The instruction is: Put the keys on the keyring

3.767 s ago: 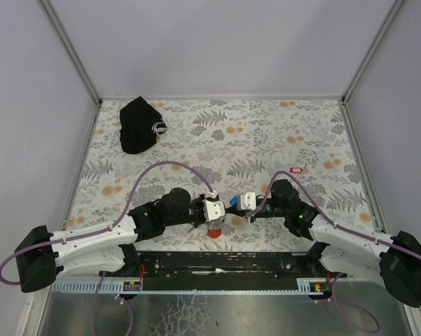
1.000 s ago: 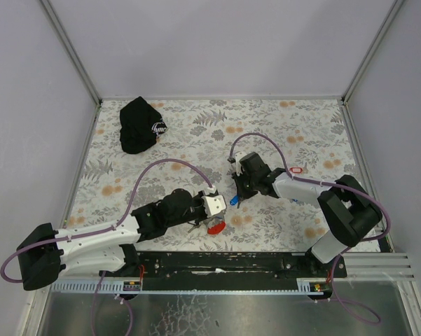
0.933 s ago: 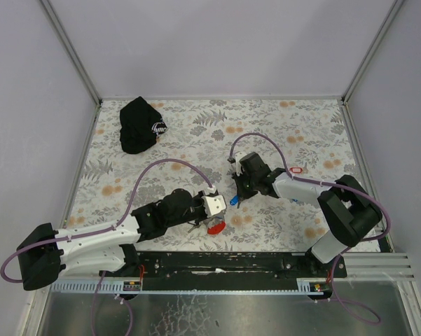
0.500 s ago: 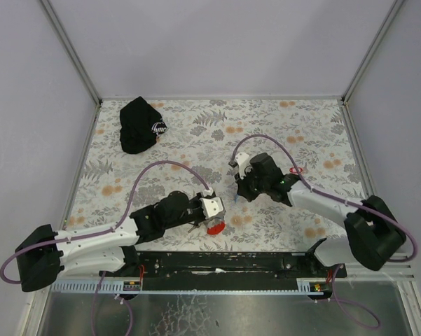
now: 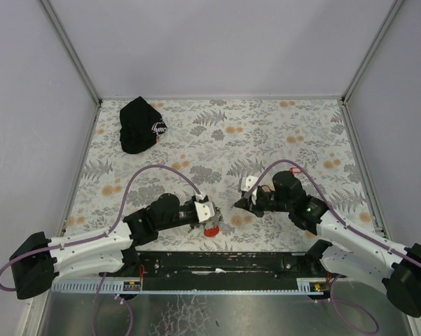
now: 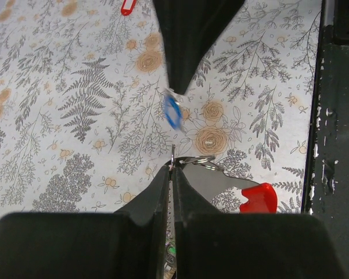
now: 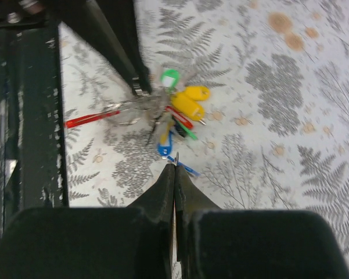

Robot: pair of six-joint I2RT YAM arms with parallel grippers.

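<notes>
My left jaws clamp the keyring (image 6: pixel 197 161), steadying it as a fixed target; my right jaws pinch the blue key (image 6: pixel 172 111) near it, evidently for threading.

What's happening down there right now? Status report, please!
Both claws shut. Left claw pinching the keyring; right claw holding a blue-tagged key just short of it. Black cap far off, not in the way.

Right gripper (image 5: pixel 237 204) closed, seemingly on the blue key (image 6: pixel 172 111), and drew back.
</notes>
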